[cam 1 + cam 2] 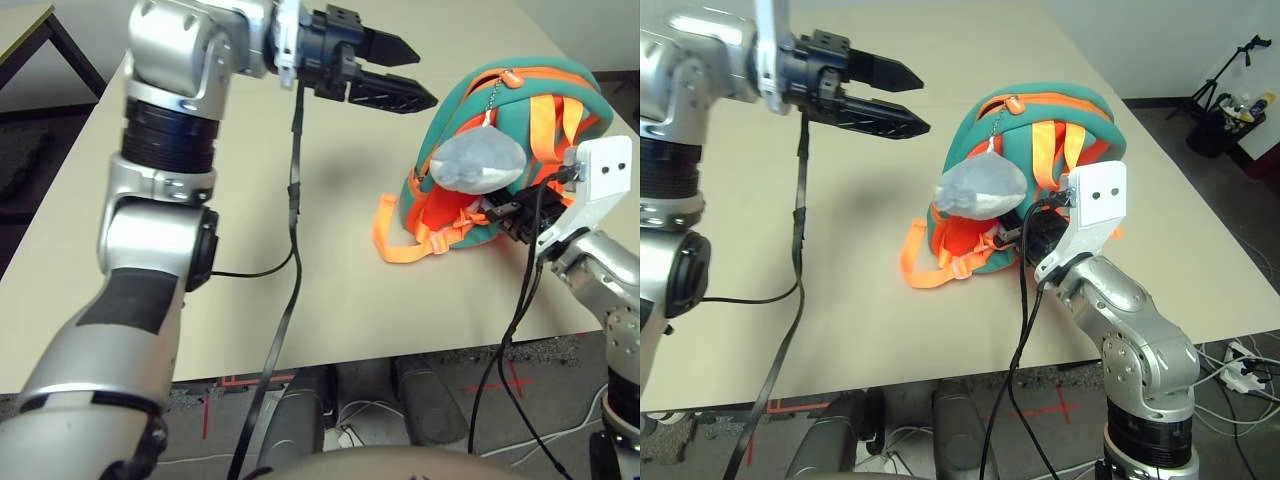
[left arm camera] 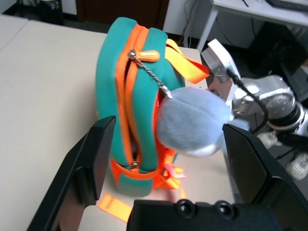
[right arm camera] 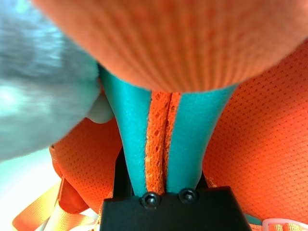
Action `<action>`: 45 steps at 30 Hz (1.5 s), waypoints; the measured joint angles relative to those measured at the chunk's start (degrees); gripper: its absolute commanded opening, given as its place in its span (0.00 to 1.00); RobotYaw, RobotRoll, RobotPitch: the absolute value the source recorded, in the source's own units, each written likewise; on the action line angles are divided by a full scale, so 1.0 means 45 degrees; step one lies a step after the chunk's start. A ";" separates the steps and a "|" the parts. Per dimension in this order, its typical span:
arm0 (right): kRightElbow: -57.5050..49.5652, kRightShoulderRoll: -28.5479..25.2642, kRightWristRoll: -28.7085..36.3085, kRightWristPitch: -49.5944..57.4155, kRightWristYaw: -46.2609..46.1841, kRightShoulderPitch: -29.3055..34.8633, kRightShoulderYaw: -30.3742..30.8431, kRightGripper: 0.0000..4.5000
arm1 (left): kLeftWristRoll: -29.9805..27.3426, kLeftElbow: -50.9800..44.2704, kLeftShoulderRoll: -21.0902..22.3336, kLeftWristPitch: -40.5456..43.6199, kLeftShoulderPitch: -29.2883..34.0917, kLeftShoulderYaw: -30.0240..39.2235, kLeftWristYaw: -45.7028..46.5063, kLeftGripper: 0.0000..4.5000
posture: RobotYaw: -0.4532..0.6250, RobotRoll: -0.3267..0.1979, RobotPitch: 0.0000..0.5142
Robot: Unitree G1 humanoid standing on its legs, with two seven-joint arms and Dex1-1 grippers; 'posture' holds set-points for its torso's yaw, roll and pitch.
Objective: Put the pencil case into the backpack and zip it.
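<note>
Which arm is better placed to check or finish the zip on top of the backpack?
Left: the left gripper hangs open and free near the backpack, while the right gripper is shut on its fabric.

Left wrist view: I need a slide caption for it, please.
Open left gripper facing the teal backpack with its grey plush charm.

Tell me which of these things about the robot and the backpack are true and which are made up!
1. The left pincer is open and holding nothing. True.
2. The backpack is lying on the floor. False: it sits on the table.
3. The right pincer is shut on the backpack. True.
4. The grey plush charm has fallen off. False: it hangs from the backpack by a small chain.
5. The backpack's straps are blue. False: they are orange.
</note>
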 measured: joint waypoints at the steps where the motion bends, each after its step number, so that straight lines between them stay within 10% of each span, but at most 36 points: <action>1: 0.0079 0.0000 -0.0017 -0.0039 0.0076 -0.0043 0.0023 0.04 | -0.0049 -0.0143 -0.0044 0.0218 0.0000 -0.0042 0.0224 1.00 | 0.32 0.62 0.30; 45: 0.0302 0.0379 -0.0497 -0.0282 0.0330 -0.0111 0.0102 0.04 | 0.0776 0.0535 -0.1180 -0.2517 -0.0005 -0.3961 -0.0591 0.97 | 0.28 0.62 0.31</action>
